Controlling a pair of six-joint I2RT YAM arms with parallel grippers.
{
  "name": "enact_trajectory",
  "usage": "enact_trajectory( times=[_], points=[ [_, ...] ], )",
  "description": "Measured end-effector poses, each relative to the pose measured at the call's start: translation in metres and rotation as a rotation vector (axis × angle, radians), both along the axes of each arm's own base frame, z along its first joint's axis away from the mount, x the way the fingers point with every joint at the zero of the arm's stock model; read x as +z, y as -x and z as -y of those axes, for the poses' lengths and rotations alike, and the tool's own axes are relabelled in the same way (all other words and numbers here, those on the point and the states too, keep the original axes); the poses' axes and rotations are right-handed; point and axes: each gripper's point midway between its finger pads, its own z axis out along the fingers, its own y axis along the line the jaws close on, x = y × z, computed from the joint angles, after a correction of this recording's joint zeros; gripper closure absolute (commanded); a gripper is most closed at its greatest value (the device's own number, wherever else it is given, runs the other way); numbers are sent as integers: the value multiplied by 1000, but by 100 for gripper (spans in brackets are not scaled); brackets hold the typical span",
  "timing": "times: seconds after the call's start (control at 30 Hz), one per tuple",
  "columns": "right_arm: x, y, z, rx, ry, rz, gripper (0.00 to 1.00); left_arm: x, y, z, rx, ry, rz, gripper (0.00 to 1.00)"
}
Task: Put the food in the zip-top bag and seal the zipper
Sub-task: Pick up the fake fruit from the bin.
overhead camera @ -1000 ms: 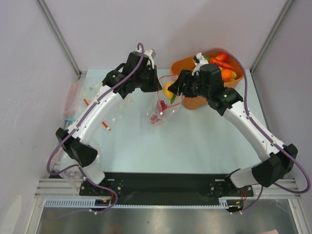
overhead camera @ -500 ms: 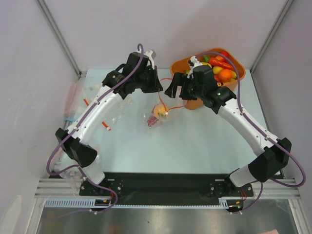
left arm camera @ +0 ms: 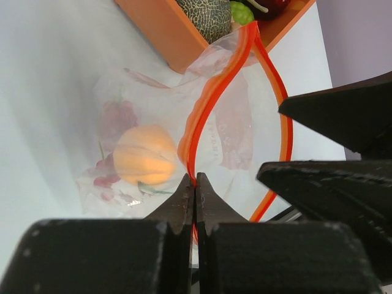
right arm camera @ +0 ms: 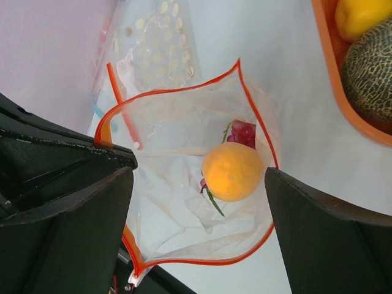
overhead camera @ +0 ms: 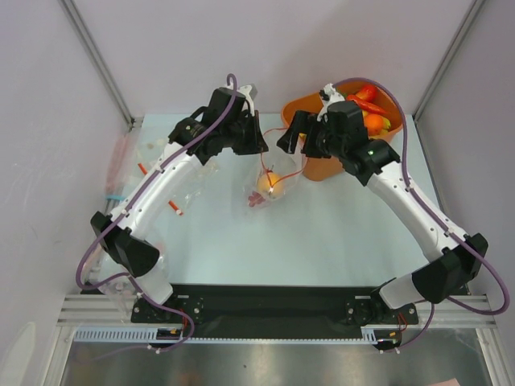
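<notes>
The clear zip-top bag (overhead camera: 265, 186) hangs with its mouth open, and my left gripper (left arm camera: 195, 184) is shut on its red-orange zipper (left arm camera: 211, 104). An orange (right arm camera: 233, 171) and purple grapes (right arm camera: 244, 131) lie inside the bag. My right gripper (right arm camera: 199, 174) hovers over the bag mouth, open and holding nothing. From above, the left gripper (overhead camera: 259, 145) and the right gripper (overhead camera: 293, 141) face each other across the bag. More food (overhead camera: 370, 106), red and orange pieces among it, sits in the orange tub (overhead camera: 322, 169).
The orange tub (right arm camera: 343, 79) stands just right of the bag and holds a netted melon (right arm camera: 370, 67) and a yellow fruit (right arm camera: 361, 15). Other clear bags (overhead camera: 153, 153) with red strips lie on the left. A frame post (overhead camera: 96, 60) rises at the back left.
The right gripper held the orange over the bag mouth, then opened. The orange dropped into the bag, and the right gripper drew back slightly toward the tub.
</notes>
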Motion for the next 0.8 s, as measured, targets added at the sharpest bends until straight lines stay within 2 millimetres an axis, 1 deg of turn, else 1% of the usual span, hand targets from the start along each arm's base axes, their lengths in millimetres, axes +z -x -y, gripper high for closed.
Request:
enact_trajectory(
  times=[0.13, 0.27, 0.37, 0.63, 0.8],
  points=[
    [7, -3, 11, -27, -8, 13, 6, 0, 0, 0, 0, -1, 1, 100],
    [11, -4, 20, -46, -10, 16, 0, 0, -1, -1, 3, -5, 4, 100],
    [12, -5, 25, -59, -13, 15, 0, -1, -1, -1, 5, -6, 4, 100],
    [27, 0, 46, -115, -54, 60, 0, -9, 1, -10, 27, -18, 4, 100],
    [39, 2, 60, -143, -76, 100, 0, -5, 2, -15, 38, -15, 23, 100]
  ],
)
